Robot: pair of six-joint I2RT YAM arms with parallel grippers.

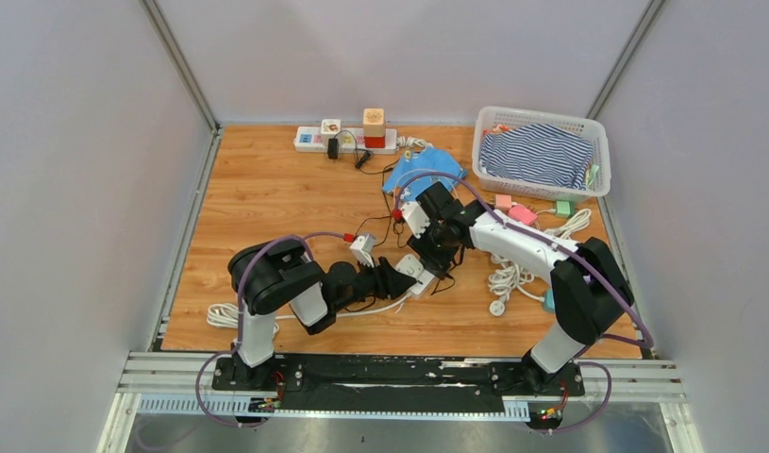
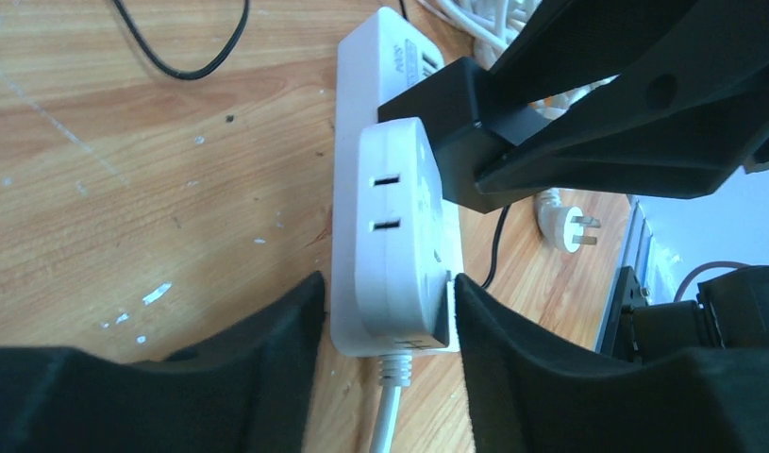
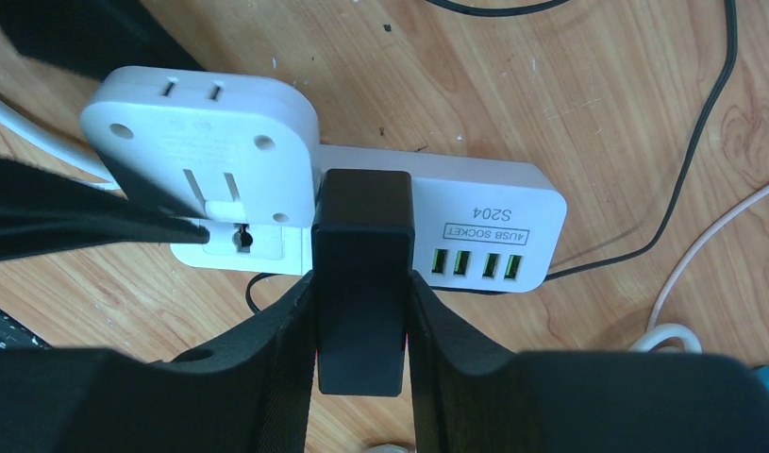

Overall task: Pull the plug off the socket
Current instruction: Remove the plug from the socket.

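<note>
The right gripper (image 3: 361, 293) was clamped on the black rectangular plug (image 3: 361, 212), which sat in the white plastic power strip (image 3: 484, 203) on the wooden bench (image 3: 569, 75). The left gripper (image 2: 388, 316) straddled the strip's cable end; how firmly, I could not tell. A slack hold there would probably let the strip lift with the plug. The strip read "4USB SOCKET" and "S204"

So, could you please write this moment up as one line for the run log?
left gripper: straddling power strip, grip unclear | right gripper: shut on black plug | plug: not yet out
</note>
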